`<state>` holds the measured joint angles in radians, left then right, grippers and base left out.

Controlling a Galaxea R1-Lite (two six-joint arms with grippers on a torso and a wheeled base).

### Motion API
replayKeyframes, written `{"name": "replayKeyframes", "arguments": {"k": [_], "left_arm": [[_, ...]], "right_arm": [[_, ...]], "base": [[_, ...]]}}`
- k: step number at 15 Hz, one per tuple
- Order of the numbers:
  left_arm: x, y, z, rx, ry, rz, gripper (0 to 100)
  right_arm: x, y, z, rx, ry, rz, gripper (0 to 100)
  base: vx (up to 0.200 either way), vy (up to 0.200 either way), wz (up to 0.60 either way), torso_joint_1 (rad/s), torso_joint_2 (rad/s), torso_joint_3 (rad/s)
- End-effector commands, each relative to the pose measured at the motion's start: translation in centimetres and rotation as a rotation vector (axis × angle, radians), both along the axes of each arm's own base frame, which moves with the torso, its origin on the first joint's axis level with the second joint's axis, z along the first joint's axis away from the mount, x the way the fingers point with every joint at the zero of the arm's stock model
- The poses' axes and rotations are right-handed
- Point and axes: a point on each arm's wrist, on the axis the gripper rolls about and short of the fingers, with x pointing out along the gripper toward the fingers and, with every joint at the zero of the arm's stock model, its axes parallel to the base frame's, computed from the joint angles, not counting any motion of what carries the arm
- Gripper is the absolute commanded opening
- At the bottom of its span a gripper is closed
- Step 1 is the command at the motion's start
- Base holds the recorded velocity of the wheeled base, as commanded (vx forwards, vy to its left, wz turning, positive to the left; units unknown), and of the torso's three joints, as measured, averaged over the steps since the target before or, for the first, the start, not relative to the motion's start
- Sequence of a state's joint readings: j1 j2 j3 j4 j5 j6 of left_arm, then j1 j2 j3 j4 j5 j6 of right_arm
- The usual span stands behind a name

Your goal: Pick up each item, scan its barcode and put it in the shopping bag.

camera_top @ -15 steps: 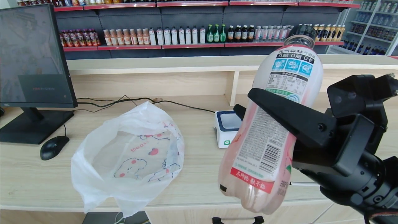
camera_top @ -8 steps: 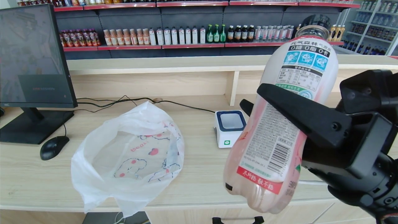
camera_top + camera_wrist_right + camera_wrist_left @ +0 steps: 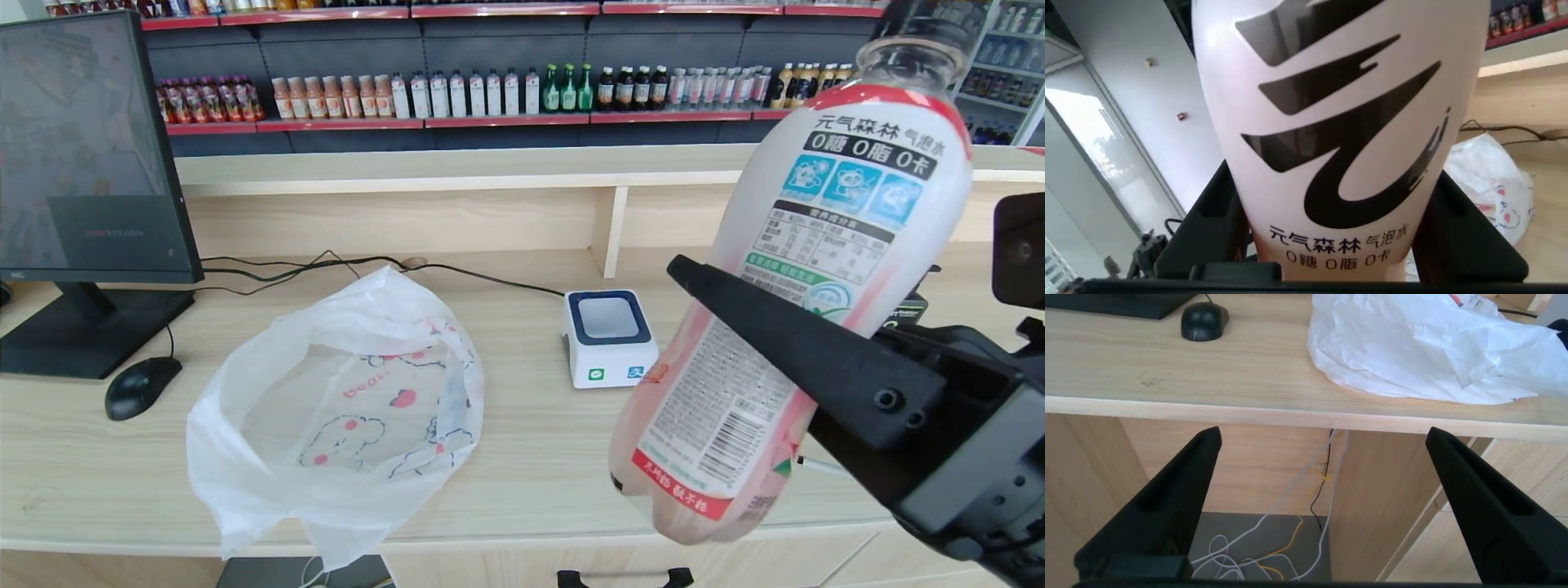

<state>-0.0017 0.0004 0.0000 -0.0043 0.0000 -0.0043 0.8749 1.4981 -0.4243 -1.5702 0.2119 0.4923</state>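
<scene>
R end effector (image 3: 792, 302) clamped on the bottle (image 3: 816, 245), one finger across its label front, the other behind; bottle held in air over the front-right part of the bench (image 3: 522, 457), tilted, neck up and leaning to my right, base down near the bench's front edge; barcode side faces the head cam. Scanner (image 3: 608, 335) sits flat on the bench just left of the bottle's lower half, window up; the two apart, not touching. Shopping bag (image 3: 343, 408) lies further left, mouth open upward, rim slumped; its near fold stops just short of the front edge; a strip of bare wood runs between bag and scanner. Mouse (image 3: 140, 385) near the bag's left side; monitor (image 3: 82, 147) on its stand at the far-left corner; cables (image 3: 326, 263) trail along the back, under the raised ledge (image 3: 408, 167); an upright divider (image 3: 608, 229) stands behind the scanner. L end effector (image 3: 1323, 437) sits low, below the bench's front edge, fingers spread wide w/ nothing between them; loose wires hang under the bench beyond it.
</scene>
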Motion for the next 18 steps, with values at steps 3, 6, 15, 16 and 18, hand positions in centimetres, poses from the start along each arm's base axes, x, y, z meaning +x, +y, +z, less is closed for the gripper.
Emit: {"name": "replayKeyframes", "arguments": {"k": [3,6,15,16,18], "left_arm": [[0.0,0.0,0.0,0.0,-0.001,0.0,100],[0.0,0.0,0.0,0.0,-0.001,0.0,100],[0.0,0.0,0.0,0.0,-0.001,0.0,100],[0.0,0.0,0.0,0.0,-0.001,0.0,100],[0.0,0.0,0.0,0.0,-0.001,0.0,100]], "right_arm": [[-0.4,-0.9,-1.1,-0.111,-0.124,-0.097,0],[0.6,-1.2,-2.1,-0.2,-0.19,-0.221,0],[9.2,-0.7,-1.9,-0.47,-0.523,-0.711,0],[10.6,0.3,-1.6,-0.466,-0.552,-0.739,0],[12.0,1.2,-1.6,-0.495,-0.613,-0.774,0]], "base": [[0.0,0.0,0.0,0.0,0.0,0.0],[0.0,0.0,0.0,0.0,0.0,0.0],[0.0,0.0,0.0,0.0,0.0,0.0],[0.0,0.0,0.0,0.0,0.0,0.0],[0.0,0.0,0.0,0.0,0.0,0.0]]}}
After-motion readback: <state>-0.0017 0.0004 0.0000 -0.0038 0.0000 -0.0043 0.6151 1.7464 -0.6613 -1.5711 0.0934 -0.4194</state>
